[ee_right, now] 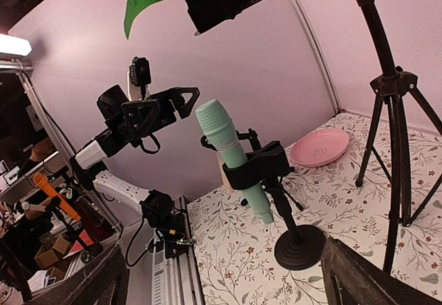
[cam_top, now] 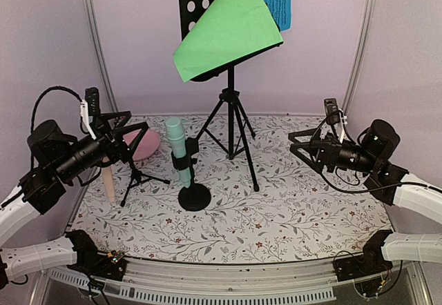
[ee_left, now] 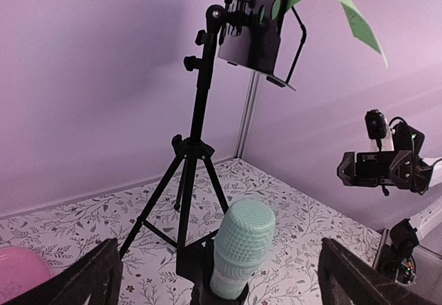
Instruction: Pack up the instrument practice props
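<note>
While my left gripper [cam_top: 128, 131] is spread and empty, the mint microphone [cam_top: 178, 146] stands clipped in its holder just ahead of it. Further ahead, the music rack [cam_top: 195, 1] carries the green sheet [cam_top: 228, 32]. My right gripper [cam_top: 295, 145], also spread, holds nothing, so I judge packing is not begun.

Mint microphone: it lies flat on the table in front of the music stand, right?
Not flat: the mint microphone stands tilted in a clip on a round-based holder, in front of the music stand. The right wrist view shows it.
</note>
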{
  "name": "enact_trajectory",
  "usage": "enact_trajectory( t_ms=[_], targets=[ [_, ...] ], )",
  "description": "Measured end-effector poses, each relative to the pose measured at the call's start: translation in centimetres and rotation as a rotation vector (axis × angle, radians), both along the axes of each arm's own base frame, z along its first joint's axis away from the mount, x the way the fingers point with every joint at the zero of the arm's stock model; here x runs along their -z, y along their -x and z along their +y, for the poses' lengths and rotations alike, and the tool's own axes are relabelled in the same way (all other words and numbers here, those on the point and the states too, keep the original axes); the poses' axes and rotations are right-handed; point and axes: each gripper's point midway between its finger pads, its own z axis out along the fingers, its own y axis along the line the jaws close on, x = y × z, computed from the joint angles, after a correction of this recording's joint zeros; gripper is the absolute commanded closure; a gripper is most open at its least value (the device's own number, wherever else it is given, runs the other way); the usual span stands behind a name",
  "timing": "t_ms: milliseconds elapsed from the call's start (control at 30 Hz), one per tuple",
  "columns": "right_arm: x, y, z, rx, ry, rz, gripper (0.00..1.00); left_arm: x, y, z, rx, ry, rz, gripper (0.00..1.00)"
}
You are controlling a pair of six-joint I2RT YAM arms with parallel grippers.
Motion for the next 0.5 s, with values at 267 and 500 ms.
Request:
enact_trajectory(
  t_ms=[267, 500],
  targets=[
    [2.8, -0.8, 0.3, 0.054, 0.04, 0.026, 0.01, 2.2, 0.6, -1.5, 0.061, -0.002, 0.09, 0.01],
    [6.0, -1.5, 0.6, 0.086, 0.096, 0.074, 0.01, 2.9, 1.7, -2.5, 0.097, 0.007, 0.146, 0.01]
  ],
)
